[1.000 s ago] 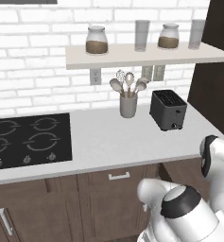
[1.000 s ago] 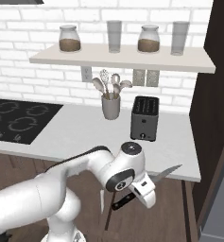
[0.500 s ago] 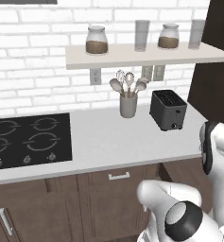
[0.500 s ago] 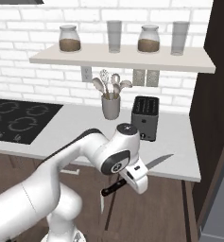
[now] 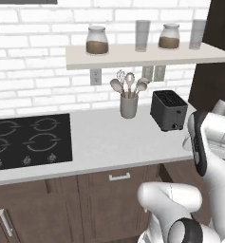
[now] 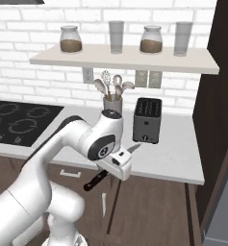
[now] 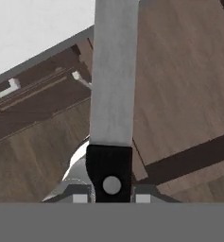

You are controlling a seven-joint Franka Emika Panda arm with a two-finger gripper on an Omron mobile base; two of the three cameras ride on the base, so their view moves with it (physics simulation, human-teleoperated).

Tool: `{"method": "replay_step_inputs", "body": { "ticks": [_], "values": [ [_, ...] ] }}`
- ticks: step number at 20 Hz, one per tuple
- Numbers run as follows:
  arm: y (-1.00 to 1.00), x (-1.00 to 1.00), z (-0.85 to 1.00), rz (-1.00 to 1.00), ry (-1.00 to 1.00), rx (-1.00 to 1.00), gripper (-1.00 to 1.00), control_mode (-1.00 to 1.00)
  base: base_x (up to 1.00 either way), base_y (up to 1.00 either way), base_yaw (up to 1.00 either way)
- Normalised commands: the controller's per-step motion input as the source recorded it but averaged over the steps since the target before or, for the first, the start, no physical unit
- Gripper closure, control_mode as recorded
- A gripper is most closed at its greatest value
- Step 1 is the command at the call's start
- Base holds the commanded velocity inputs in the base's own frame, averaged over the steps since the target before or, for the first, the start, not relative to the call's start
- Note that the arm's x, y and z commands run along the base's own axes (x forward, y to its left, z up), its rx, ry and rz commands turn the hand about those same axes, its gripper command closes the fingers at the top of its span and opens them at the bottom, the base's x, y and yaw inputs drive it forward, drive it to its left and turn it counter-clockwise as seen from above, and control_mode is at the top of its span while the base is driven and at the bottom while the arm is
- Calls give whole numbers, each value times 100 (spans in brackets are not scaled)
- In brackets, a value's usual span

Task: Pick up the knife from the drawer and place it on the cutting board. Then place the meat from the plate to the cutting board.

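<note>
White brick backs a pale tabletop (image 6: 175, 153) that runs from a black cooktop (image 5: 28, 140) at its left end to a dark toaster (image 6: 147, 120) near its right end, with a grey utensil holder (image 6: 112, 104) just beside the toaster toward the wall. A shelf (image 6: 125, 58) above carries jars and glasses. Dark wood cabinet fronts (image 5: 109, 199) sit below the front edge.

The tool (image 6: 121, 166) is clamped on the knife (image 6: 106, 170): in the hand view the black handle (image 7: 109, 172) sits pinched between the two finger tips and the grey blade (image 7: 114, 71) runs straight up the frame, over cabinet fronts and floor. From the right base view the knife hangs in front of the tabletop's front edge, handle pointing down and toward the cabinets, blade tip rising to about the level of the tabletop's surface, near the toaster.

Compared with a second ago, the arm has lifted and swung: the hand was lower, against the cabinet fronts, and now rides higher with the blade tip up by the edge. The grip has not changed; the knife has not slipped.

That puts the first step in its carry phase, I judge: the knife is out and held, but not yet placed. The cutting board, the meat and the plate lie somewhere outside these frames, so the robot likely has to turn or drive before it can set the knife down.
</note>
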Motion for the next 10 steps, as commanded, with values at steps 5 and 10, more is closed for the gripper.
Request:
{"method": "replay_step_inputs", "body": {
  "ticks": [5,10],
  "values": [
    [63,1,7,53,0,3,100,-100,0,0,0],
    [46,0,0,54,0,1,100,-100,0,0,0]
  ]
}}
